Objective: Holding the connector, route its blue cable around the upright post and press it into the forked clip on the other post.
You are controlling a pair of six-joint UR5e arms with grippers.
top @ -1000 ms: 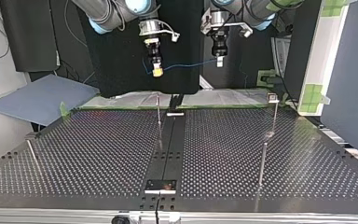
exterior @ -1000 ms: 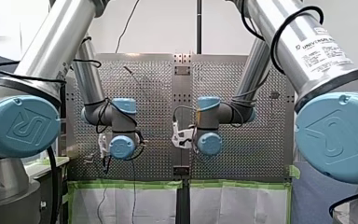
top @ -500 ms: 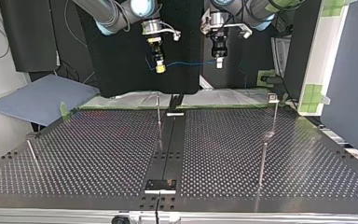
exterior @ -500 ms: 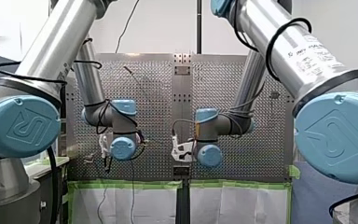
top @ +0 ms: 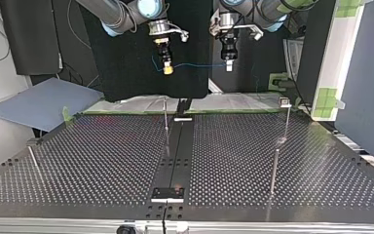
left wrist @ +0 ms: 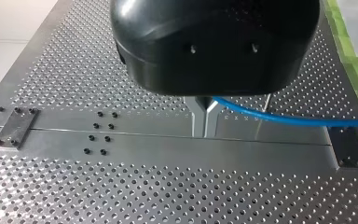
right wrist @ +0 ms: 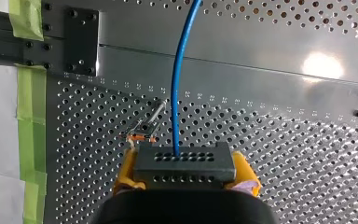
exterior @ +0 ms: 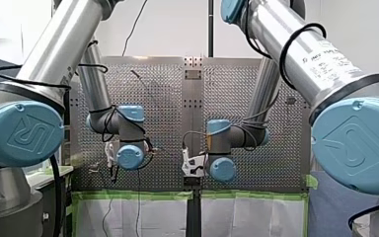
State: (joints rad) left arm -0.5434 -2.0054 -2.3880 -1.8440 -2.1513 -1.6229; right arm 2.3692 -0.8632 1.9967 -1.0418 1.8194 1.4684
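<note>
Merely clamps connector (right wrist: pixel 185 163) in right fingers (right wrist: pixel 127 170), pinches blue cable (left wrist: pixel 279 116) in left fingers (left wrist: pixel 196 119) above bench (left wrist: pixel 121 186); routing, clipping undone.

Perforated table (top: pixel 102 165): dark centre strip (top: pixel 177 146); thin post (top: pixel 165 119) just beside strip; near post (top: pixel 274 170), far post (top: pixel 286 122) at top view's right.

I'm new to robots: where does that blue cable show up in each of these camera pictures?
Front view: I cannot make it out.
Top view: cable strung between my right gripper and my left gripper.
Left wrist view: cable leaves the fingers sideways.
Right wrist view: cable runs ahead from the connector.
Shared landmark: the plain metal centre strip.
</note>
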